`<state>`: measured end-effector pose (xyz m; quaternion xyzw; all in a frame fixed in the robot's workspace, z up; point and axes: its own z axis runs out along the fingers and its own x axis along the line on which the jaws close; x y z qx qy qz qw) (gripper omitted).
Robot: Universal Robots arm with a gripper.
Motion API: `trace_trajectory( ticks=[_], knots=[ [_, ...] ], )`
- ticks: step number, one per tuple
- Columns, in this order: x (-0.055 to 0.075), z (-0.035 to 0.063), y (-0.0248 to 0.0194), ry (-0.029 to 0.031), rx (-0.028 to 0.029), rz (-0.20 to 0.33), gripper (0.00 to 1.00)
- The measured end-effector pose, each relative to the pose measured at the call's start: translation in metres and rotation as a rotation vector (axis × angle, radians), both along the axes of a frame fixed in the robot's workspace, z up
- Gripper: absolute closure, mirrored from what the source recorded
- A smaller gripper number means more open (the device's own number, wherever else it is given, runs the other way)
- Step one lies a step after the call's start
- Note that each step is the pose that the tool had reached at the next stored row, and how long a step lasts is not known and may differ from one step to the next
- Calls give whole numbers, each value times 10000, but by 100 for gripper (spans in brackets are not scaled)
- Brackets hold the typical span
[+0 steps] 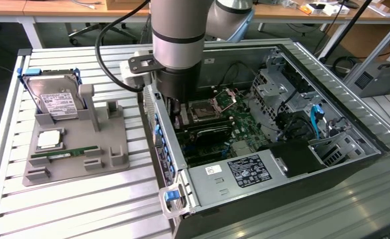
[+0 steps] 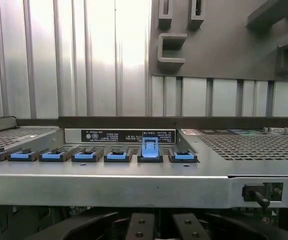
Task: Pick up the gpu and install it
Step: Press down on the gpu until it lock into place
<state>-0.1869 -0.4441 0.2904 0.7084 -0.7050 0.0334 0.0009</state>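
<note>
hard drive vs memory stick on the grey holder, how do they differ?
The boxy silver hard drive with a white label stands propped on edge in a blue-cornered cradle; the narrow green memory stick lies low along its slot. The drive is bulky and wide, the stick thin and strip-like. The drive sits at the grey holder's far end, the stick nearer the front. Both rest untouched on the holder.

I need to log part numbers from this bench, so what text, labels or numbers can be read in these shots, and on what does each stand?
No text can be read as words here.
Black label on the power supply: white print, too small to read.
White sticker on the power supply: unreadable.
White label on the hard drive: lines of print and a barcode, too small.
Dark label strip on the case's rear panel: small print, blurred.
</note>
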Motion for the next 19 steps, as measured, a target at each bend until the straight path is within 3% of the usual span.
trace_trajectory(
  ticks=[5,7,9,11,19],
  knots=[
    [-40,0,0,0,0,0,89],
    [132,-4,0,34,-10,0,89],
    [376,-18,0,150,-33,2,89],
    [474,-31,0,217,-52,2,89],
    [774,-82,1,377,-123,3,89]
  ],
)
